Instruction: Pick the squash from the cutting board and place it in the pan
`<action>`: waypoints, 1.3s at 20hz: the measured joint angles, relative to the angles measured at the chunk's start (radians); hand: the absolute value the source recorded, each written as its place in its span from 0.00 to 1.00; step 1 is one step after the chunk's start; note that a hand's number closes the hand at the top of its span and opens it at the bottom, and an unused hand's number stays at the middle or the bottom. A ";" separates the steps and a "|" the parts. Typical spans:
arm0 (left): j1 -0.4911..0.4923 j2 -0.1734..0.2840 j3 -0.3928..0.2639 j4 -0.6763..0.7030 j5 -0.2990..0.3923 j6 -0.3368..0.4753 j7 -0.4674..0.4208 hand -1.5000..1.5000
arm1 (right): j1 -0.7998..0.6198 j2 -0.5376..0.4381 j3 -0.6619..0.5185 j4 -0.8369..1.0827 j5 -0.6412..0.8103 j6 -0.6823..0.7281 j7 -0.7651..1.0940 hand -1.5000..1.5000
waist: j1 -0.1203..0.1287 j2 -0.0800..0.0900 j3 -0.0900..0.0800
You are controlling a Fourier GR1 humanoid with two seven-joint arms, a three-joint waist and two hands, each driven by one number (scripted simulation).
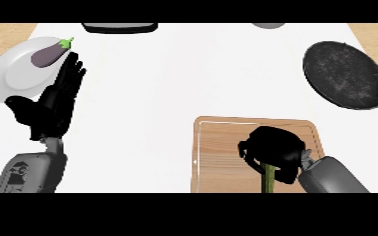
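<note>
Head view, looking steeply down on a white counter [192, 70]. At five o'clock, a pale wooden cutting board [221, 150], rectangular with rounded corners and a fine groove near its rim. On the board, the right hand [275, 145], black, fingers curled down and clamped on the squash [269, 177]; only a slim green length of squash visible below the hand, long axis running roughly twelve to six o'clock, visible end pointing toward six o'clock, the rest hidden under the fingers. Grey right forearm [332, 177] entering from the lower edge at five o'clock. At two to three o'clock, well apart from the board, a round pan [341, 75], dark and speckled, cut off by the right edge; bare counter between board and pan. At nine to ten o'clock, the left hand [55, 105], open, fingers straight and pointing toward twelve o'clock, resting near the left edge, overlapping the rim of a round white plate [18, 70]. On the plate, a glossy purple eggplant [50, 54] with a green stem toward one o'clock. At eleven o'clock, along the top edge, a dark rounded tray-like object [119, 27], only partly visible. At one o'clock, a small grey rounded object [269, 25], mostly cut off.
</note>
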 measured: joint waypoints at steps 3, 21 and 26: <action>0.017 0.010 0.019 0.001 0.002 0.007 -0.003 0.50 | 0.046 0.077 -0.115 0.015 -0.035 0.025 0.190 1.00 | -0.028 -0.007 -0.003; 0.003 -0.004 0.012 0.007 -0.007 -0.005 -0.010 0.50 | -0.019 0.420 -0.365 -0.402 0.099 -0.208 0.994 1.00 | 0.000 0.008 0.005; -0.016 -0.003 0.020 0.034 -0.007 -0.017 -0.020 0.50 | -0.092 0.422 -0.528 -0.400 -0.010 -0.257 0.992 1.00 | 0.007 0.012 0.006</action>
